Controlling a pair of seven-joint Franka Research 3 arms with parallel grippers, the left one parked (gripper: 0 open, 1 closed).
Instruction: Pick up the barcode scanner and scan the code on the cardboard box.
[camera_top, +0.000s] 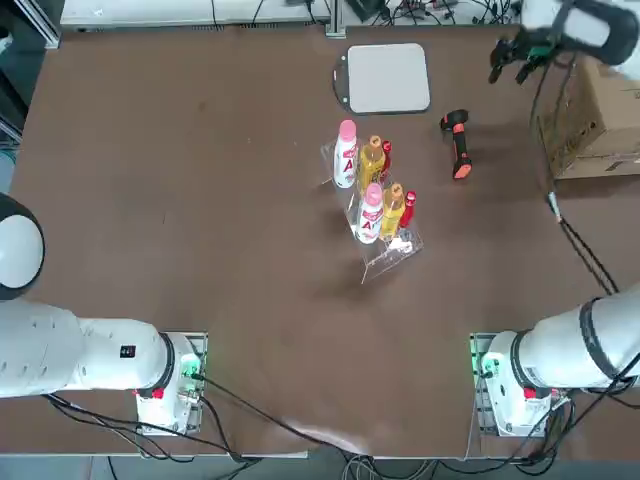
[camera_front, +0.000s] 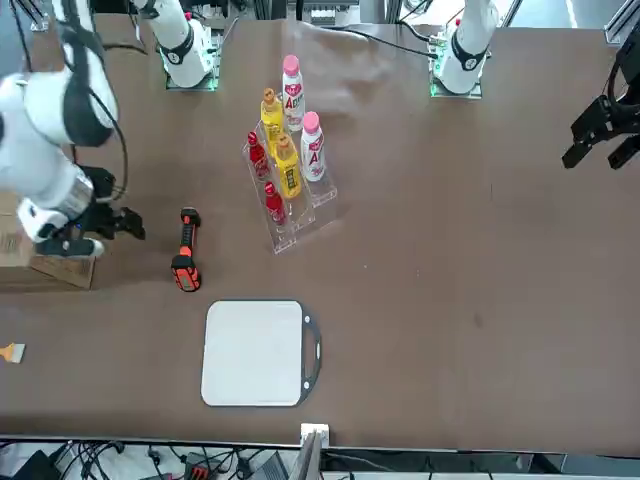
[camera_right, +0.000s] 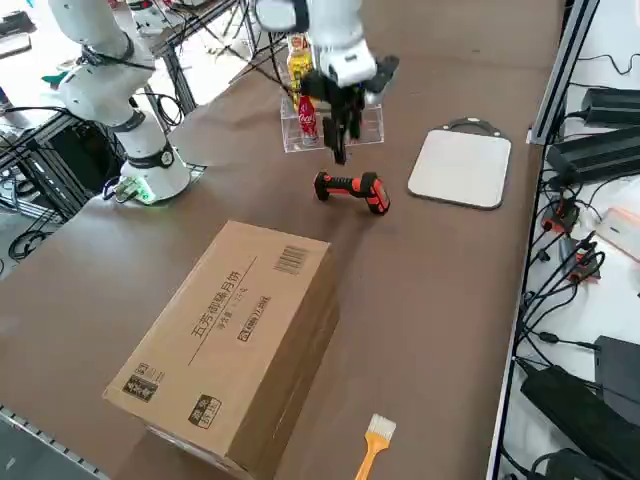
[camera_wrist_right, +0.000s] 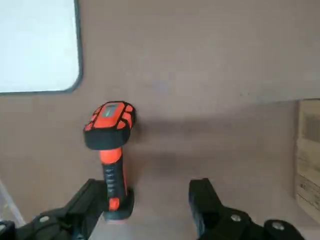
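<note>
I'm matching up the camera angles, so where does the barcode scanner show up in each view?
Top: barcode scanner, upper right.
Front: left of centre.
Right side: just above centre.
Right wrist: between the right gripper and the white board.
Shared landmark: the white board, in all four.

Plain matt corrugated cardboard box (camera_right: 225, 345); smooth brown tabletop (camera_right: 430, 300); clear glossy plastic tray (camera_front: 303, 222).

Bare tabletop separates scanner (camera_right: 352, 187) from 1 carton (camera_right: 235, 340).
</note>
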